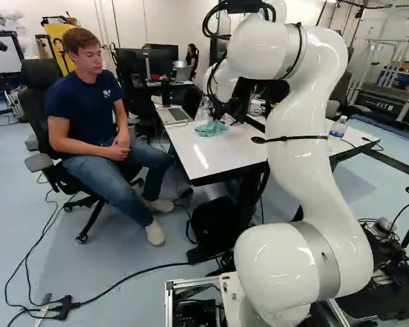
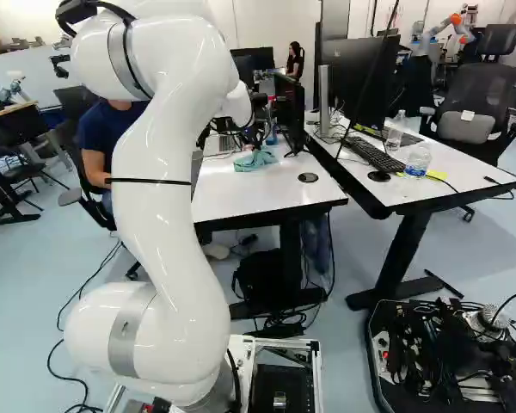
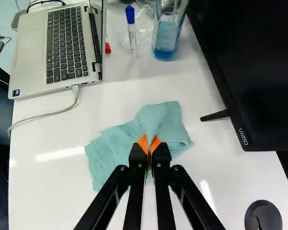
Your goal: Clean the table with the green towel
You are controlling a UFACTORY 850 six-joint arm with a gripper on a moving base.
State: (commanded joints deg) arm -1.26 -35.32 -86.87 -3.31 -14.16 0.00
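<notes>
- I see a smooth, glossy white tabletop point(image 3: 62, 191)
- My towel point(image 3: 129, 134) looks like soft, matt, rumpled cloth
- Far-left laptop point(image 3: 29, 52): smooth, metallic-looking
- Right-hand bottle point(image 2: 417, 162): clear plastic
- My arm point(image 2: 168, 232): smooth, glossy shell

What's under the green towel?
White tabletop shows around the green towel; whatever is directly beneath is covered, can't tell. The gripper pinches a fold from above.

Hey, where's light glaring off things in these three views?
Wrist view: bright streaks on the white table, one on either side of the green towel; left base view: one streak on the tabletop, between towel and near edge; right base view: small glints on the glossy white arm.
</notes>
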